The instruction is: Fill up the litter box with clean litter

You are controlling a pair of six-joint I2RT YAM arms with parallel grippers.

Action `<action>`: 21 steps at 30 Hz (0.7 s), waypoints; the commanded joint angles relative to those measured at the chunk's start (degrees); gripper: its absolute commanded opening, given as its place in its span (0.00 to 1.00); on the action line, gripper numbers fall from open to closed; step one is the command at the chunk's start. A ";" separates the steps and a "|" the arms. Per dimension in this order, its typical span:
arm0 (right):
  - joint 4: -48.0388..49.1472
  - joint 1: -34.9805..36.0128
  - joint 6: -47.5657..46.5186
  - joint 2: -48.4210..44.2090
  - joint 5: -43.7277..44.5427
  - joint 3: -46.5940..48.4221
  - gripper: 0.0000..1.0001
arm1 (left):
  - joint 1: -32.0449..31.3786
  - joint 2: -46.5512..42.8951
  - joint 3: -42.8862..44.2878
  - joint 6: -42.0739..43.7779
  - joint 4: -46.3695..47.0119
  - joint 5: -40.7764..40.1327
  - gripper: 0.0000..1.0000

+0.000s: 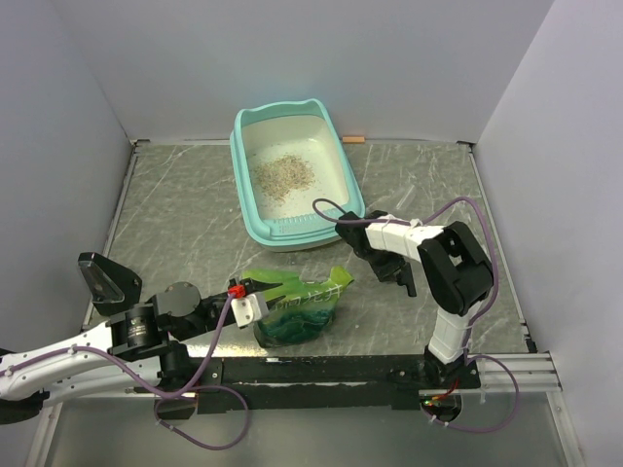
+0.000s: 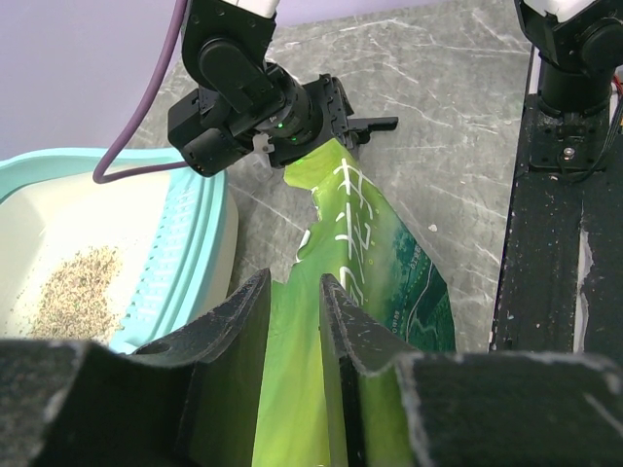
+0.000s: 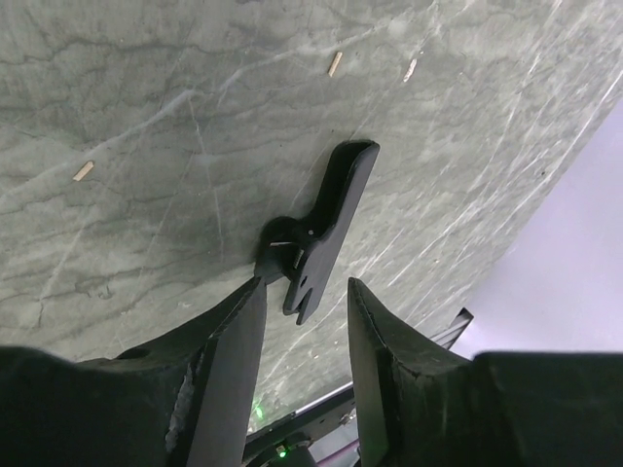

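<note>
The turquoise litter box [image 1: 237, 175] stands at the back middle of the table, with a patch of clean litter [image 1: 284, 175] on its whitish floor. The left wrist view has its rim [image 2: 185, 253] and the granules [image 2: 78, 287] at the left. A glossy green bag [image 1: 302, 311] stands near the front edge. My left gripper [image 1: 263, 290] is part open at the bag's upper edge, and green film [image 2: 389, 282] fills the gap between its fingers [image 2: 294, 292]. My right gripper [image 1: 405, 282] hangs open right of the bag, its fingertips [image 3: 305, 292] straddling the near end of a black clip [image 3: 331, 209] lying on the table.
The right arm's wrist [image 2: 263, 107] hovers just past the bag's far tip. A few small tan chips [image 3: 336, 64] lie on the marbled tabletop. Grey walls close in the back and both sides. A black rail [image 1: 321, 370] runs along the front edge.
</note>
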 commanded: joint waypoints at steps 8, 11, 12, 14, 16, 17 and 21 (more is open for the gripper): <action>1.24 -2.85 -3.83 2.41 -2.54 1.23 0.42 | 0.23 -0.11 -0.50 -1.01 1.48 0.16 0.32; 1.33 -2.93 -4.01 2.32 -3.59 1.40 0.40 | 0.31 0.15 -0.58 -0.93 1.57 -0.01 0.32; 1.33 -3.02 -4.01 2.32 -3.60 1.31 0.38 | 0.31 0.06 -0.50 -0.93 1.48 0.07 0.32; 1.42 -3.20 -4.18 2.32 -3.86 1.31 0.34 | 0.40 0.15 -0.50 -0.93 1.57 -0.01 0.32; 1.42 -3.37 -4.19 2.23 -3.95 1.31 0.32 | 0.40 0.15 -0.50 -1.10 1.48 -0.01 0.32; 1.42 -3.29 -4.19 2.23 -3.95 1.22 0.32 | 0.40 0.15 -0.58 -1.01 1.48 -0.01 0.32; 1.68 -3.46 -4.62 2.15 -4.83 1.22 0.22 | 0.31 0.24 -0.59 -1.19 1.48 -0.10 0.32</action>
